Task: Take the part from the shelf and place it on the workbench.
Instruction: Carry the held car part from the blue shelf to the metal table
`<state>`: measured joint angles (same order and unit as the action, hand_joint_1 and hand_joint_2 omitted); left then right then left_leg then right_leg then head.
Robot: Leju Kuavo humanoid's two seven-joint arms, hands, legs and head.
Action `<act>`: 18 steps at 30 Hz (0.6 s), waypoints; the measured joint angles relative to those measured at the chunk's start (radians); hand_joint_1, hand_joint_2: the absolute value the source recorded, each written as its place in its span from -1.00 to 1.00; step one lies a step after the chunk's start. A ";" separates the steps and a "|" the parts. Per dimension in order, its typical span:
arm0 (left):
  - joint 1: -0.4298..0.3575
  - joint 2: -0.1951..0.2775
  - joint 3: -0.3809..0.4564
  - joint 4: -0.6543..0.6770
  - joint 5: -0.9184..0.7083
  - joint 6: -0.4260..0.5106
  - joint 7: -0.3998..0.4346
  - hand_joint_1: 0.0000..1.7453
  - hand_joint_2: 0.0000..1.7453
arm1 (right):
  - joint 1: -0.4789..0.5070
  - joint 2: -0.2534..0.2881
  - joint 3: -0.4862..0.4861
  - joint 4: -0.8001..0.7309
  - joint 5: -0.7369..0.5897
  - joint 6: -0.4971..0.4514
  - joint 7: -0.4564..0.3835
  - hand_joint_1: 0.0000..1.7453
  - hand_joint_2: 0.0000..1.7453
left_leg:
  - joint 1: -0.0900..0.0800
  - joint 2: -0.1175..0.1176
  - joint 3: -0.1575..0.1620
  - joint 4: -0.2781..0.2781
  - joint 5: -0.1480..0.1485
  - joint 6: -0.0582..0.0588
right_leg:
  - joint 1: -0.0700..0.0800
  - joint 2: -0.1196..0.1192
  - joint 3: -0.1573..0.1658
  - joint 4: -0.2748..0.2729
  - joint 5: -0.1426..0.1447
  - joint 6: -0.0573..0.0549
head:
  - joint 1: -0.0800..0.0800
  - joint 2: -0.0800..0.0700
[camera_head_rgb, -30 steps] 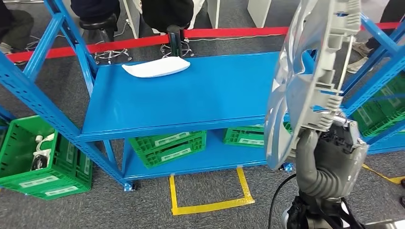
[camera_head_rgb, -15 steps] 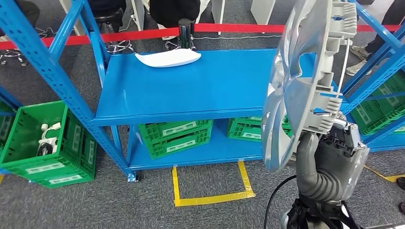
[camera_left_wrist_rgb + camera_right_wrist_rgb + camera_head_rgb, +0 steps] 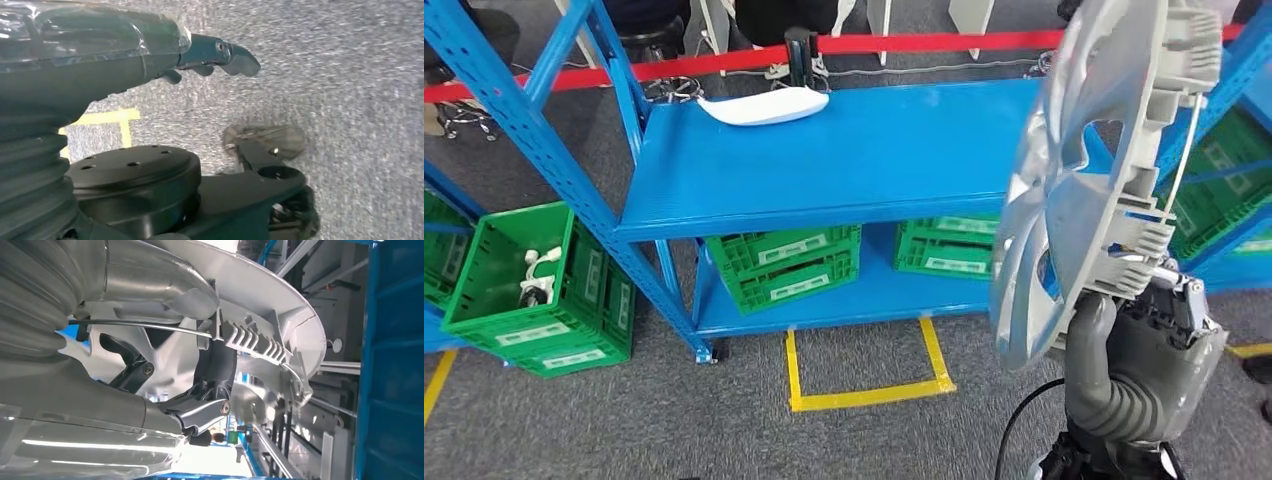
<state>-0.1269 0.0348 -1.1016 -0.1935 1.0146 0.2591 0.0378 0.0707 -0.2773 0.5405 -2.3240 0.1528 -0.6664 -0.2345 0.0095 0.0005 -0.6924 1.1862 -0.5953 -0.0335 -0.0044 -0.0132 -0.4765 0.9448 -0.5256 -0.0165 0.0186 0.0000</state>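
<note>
Since the earlier frames the whole head view has slid: the blue shelf (image 3: pixel 824 170) and green crates (image 3: pixel 534 290) sit a little higher, so the camera is turning, not the things. At upper left a white part (image 3: pixel 762 105) lies on the shelf. At the right edge the right hand (image 3: pixel 1139 350) stays clamped on the silver wheel cover (image 3: pixel 1084 180), held upright. The left hand (image 3: pixel 215 55) hangs over the floor, fingers apart, holding nothing. The carry to the worktop seems under way.
</note>
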 joint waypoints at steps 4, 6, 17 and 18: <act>0.000 0.003 0.000 0.000 0.000 0.001 -0.003 -1.00 1.00 | 0.020 0.000 -0.013 -0.006 -0.011 0.000 -0.003 1.00 1.00 | 0.000 0.000 0.029 0.091 -0.003 -0.002 | 0.003 -0.001 -0.058 0.025 0.026 0.001 | -0.016 0.000; -0.001 0.004 0.000 0.000 0.000 0.001 -0.003 -1.00 1.00 | 0.024 0.001 -0.017 -0.010 -0.013 0.000 -0.004 1.00 1.00 | -0.001 -0.001 0.126 -0.032 0.036 0.004 | 0.005 0.000 -0.083 0.045 0.031 0.005 | -0.021 0.000; -0.001 0.010 0.000 0.000 0.030 -0.017 0.017 -1.00 1.00 | 0.008 0.008 -0.008 -0.010 0.001 0.003 -0.021 1.00 1.00 | -0.001 0.002 0.137 -0.179 0.075 0.058 | -0.003 0.008 -0.176 0.318 -0.139 0.063 | 0.003 0.000; -0.001 0.011 0.000 0.000 0.031 -0.019 0.016 -1.00 1.00 | 0.002 0.009 -0.005 -0.005 0.001 0.003 -0.021 1.00 1.00 | -0.002 0.004 0.126 -0.179 0.083 0.058 | -0.004 0.008 -0.168 0.336 -0.134 0.062 | 0.005 0.000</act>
<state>-0.1278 0.0462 -1.1013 -0.1938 1.0453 0.2405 0.0539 0.0724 -0.2680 0.5352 -2.3293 0.1537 -0.6631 -0.2560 0.0072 0.0045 -0.5664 1.0077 -0.5118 0.0241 -0.0082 -0.0051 -0.6442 1.2807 -0.6594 0.0460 0.0234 0.0000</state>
